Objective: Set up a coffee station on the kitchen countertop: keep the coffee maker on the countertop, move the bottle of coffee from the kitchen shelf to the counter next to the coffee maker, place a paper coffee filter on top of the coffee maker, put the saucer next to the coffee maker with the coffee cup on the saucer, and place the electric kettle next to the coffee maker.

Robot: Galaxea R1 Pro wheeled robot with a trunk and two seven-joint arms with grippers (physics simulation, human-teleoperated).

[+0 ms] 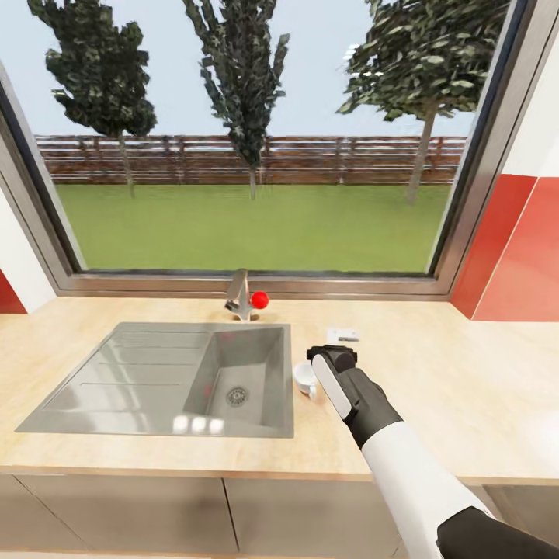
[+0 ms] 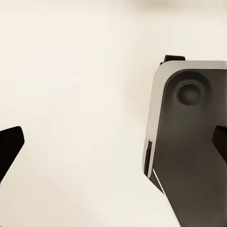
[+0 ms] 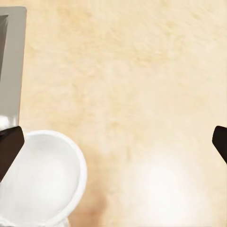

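1. Light-wood table (image 1: 466,388), matte and grained, carries an inset brushed-steel sink (image 1: 155,373).
2. White rounded coffee cup (image 1: 304,378) stands on the table between the sink and the right hand (image 1: 334,359); its bowl looks empty.
3. Right hand's fingers (image 3: 9,149) are spread apart, holding nothing.
4. Left hand's fingers (image 2: 10,144) are also apart.

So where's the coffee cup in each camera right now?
Head view: the coffee cup sits on the kitchen countertop, just right of the sink, beside the right gripper.
Right wrist view: the cup is at the lower left, by one fingertip.
Left wrist view: not in it.
Shared landmark: the sink's steel edge.
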